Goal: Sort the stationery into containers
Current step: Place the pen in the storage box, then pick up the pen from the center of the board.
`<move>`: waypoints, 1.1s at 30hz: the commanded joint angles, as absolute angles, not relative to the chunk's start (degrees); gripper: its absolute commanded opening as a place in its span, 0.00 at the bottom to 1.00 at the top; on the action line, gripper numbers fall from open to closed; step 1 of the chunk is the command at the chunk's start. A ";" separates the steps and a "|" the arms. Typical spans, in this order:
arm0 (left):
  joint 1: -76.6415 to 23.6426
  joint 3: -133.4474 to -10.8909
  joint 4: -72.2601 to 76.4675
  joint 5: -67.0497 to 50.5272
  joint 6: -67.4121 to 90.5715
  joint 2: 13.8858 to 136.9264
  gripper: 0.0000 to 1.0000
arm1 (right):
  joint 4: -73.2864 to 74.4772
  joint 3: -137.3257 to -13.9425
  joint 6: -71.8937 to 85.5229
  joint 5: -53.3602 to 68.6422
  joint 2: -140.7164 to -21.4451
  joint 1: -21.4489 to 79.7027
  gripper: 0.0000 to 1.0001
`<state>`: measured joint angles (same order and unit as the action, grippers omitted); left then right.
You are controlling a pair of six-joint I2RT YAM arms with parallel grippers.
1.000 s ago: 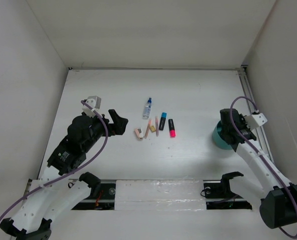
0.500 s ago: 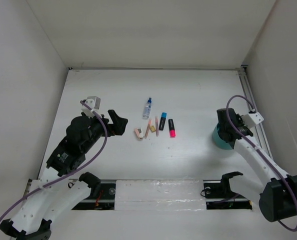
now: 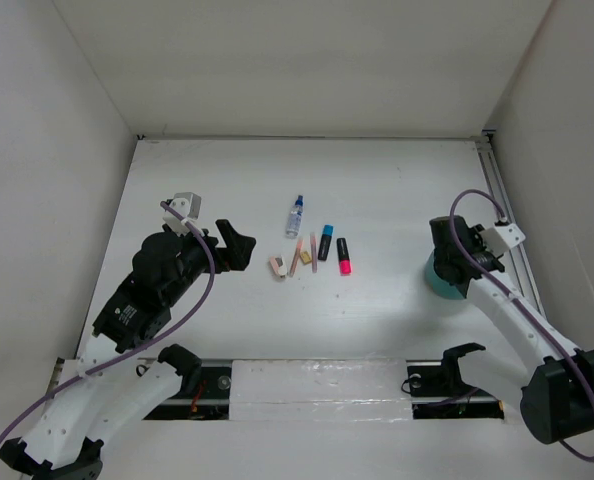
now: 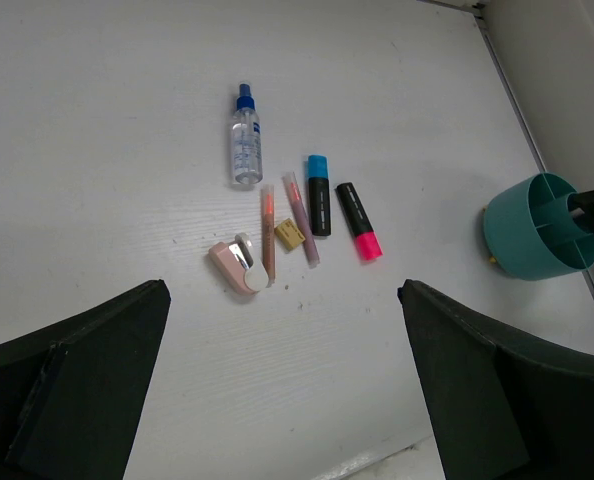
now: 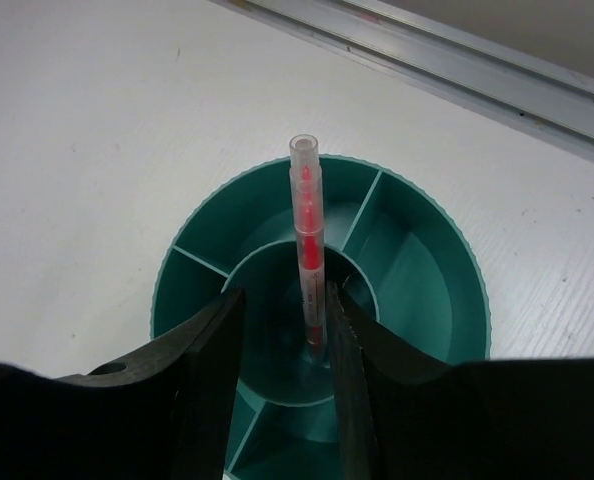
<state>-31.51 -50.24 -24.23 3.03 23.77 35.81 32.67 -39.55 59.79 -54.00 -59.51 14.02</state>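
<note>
The teal cup (image 5: 447, 240) with divider walls fills the right wrist view. A clear pencil with a red-orange core (image 5: 308, 240) stands upright in its centre compartment. My right gripper (image 5: 287, 330) is open above the cup; the pencil touches the right finger and stands apart from the left one. On the table lie the bottle (image 4: 245, 147), the blue highlighter (image 4: 319, 193), the pink highlighter (image 4: 358, 220), two pencils (image 4: 268, 228), the tan eraser (image 4: 289, 234) and the pinkish stapler (image 4: 235, 266). My left gripper (image 4: 282, 370) is open and empty, hovering near them.
The cup (image 3: 439, 280) stands near the table's right edge, beside a metal rail (image 3: 497, 190). White walls enclose the table on the left, back and right. The stationery (image 3: 312, 250) lies in the middle.
My right wrist has shifted a little to the left over the cup. The left arm and the stationery on the table have not moved.
</note>
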 commanded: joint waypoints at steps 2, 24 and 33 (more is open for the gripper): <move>-31.64 -50.10 -21.88 2.37 22.85 35.42 1.00 | 33.57 -42.01 61.34 -56.07 -59.33 15.55 0.45; -31.64 -51.59 -27.33 18.54 29.53 40.16 1.00 | 44.91 -52.90 62.59 -58.97 -52.21 33.81 0.66; -31.64 -52.12 -27.33 19.60 30.06 39.64 1.00 | 28.76 -63.62 43.00 -46.95 -71.49 41.31 0.72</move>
<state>-31.51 -50.28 -27.88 17.85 29.28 40.32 37.12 -58.22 51.22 -53.30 -64.36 40.42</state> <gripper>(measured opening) 0.997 0.720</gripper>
